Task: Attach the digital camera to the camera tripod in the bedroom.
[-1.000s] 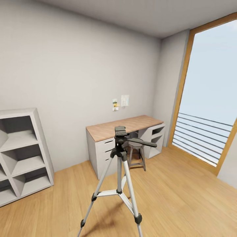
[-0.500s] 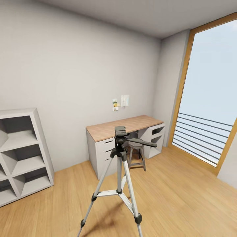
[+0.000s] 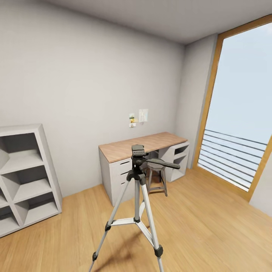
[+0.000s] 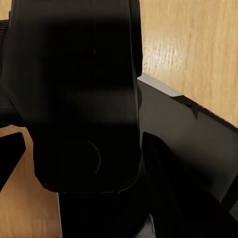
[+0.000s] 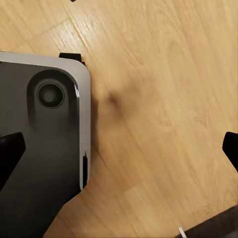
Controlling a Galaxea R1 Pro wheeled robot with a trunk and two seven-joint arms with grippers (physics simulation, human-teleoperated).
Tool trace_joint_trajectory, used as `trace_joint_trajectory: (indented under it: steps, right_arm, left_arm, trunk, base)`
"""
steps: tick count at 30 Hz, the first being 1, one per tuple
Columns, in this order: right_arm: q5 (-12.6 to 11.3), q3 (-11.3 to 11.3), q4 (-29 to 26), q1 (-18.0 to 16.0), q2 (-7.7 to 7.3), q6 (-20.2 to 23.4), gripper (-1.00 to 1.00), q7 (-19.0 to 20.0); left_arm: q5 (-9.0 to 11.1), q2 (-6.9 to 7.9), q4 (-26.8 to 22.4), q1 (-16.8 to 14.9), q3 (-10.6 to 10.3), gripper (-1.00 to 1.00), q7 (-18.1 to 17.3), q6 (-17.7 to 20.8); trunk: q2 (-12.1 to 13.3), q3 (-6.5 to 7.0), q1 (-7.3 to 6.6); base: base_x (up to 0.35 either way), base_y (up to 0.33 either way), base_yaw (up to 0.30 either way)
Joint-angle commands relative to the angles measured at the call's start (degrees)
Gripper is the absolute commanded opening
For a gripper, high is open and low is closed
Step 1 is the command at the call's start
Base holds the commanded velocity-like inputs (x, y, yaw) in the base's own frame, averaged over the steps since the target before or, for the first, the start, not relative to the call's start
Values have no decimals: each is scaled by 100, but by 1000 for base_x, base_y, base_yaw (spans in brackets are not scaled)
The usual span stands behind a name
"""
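Head view: camera tripod (image 3: pixel 136 196) stands on the wood floor (image 3: pixel 204 226) of the bedroom, dead ahead, centre-low in view, near the robot; feet partly cut by the frame edge. Three thin silver legs splayed, black joints, long axis vertical. Black head (image 3: pixel 138 151) on top, bare mounting plate, pan handle (image 3: pixel 162 164) sticking out toward the window (image 3: pixel 241 109) side. Behind it: wood tabletop on a grey desk (image 3: pixel 141 145) w/ stool (image 3: pixel 156 177) tucked under, white cube shelf (image 3: pixel 24 177) off to the left by the wall. Digital camera: can't pick it out for certain. Left wrist view: big dark blocky shape (image 4: pixel 74 94) close to the lens, floor behind; could be robot body or smth carried, can't tell which. Left jaws: state can't tell, too dark. Right wrist view: dark tips at either edge w/ bare floor between, so right jaws (image 5: pixel 119 148) read as apart, holding nothing; grey-rimmed black robot base (image 5: pixel 44 148) below. Judgement: tripod head sits up and forward of both arms, roughly on the centreline, so neither arm clearly nearer; approach has to come down onto the head's top plate along the vertical axis.
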Motion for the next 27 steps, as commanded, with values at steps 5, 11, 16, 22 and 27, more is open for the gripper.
trace_joint_trajectory:
  steps: [5,11,16,22,27]
  right_arm:
    - [20,9,18,-9,8,-24,100,-9]
    - [55,22,-332,-146,-18,51,100,-493]
    - [52,20,-1388,-484,-16,620,100,-676]
    - [-3,-6,-2616,-1435,31,1583,100,-735]
    - [-44,-25,-2708,-2009,69,1685,100,-767]
  left_arm:
    - [16,-2,-2,-4,-49,-100,27,-11]
    - [22,-2,-5,-4,-49,-100,27,-11]
    - [18,-8,-6,-4,-49,-100,27,-11]
    - [16,-10,-6,-4,-49,-100,27,-11]
    - [16,-10,-6,-4,-49,-100,27,-11]
  trunk:
    - [-8,-10,2]
    - [-8,-10,2]
    - [-8,-10,2]
    - [-8,-10,2]
    - [-8,-10,2]
  base:
    - [0,0,0]
    - [0,0,0]
    - [0,0,0]
    - [0,0,0]
    - [0,0,0]
